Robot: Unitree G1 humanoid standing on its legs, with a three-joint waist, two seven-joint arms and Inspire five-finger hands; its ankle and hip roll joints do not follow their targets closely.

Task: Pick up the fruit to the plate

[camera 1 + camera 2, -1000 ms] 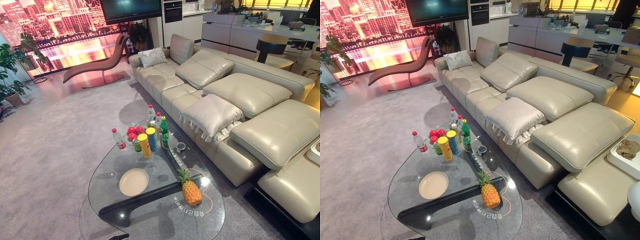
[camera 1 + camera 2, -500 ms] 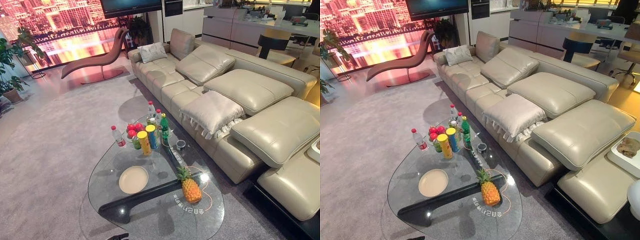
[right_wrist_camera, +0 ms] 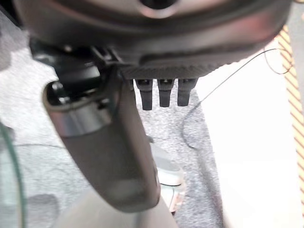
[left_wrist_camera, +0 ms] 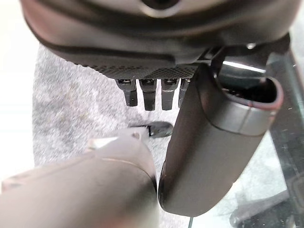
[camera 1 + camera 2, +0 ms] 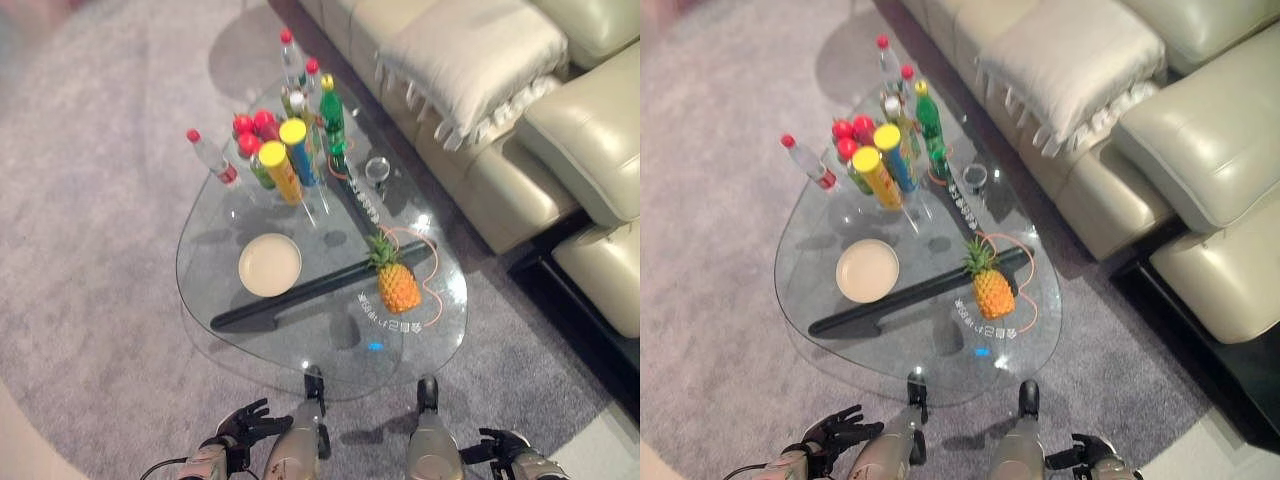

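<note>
With my left hand (image 5: 243, 424) and right hand (image 5: 505, 444) both slack-fingered, empty and low beside me, I should reach across the glass table (image 5: 220, 225), probably gripping the spiky yellow pineapple (image 5: 397, 286) beside the round cream plate (image 5: 270, 265) by its body.

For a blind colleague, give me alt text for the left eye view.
A yellow pineapple lies on a glass coffee table, right of an empty cream plate; bottles, cans and red fruit cluster at the far end. Both dark hands hang open below.
</note>
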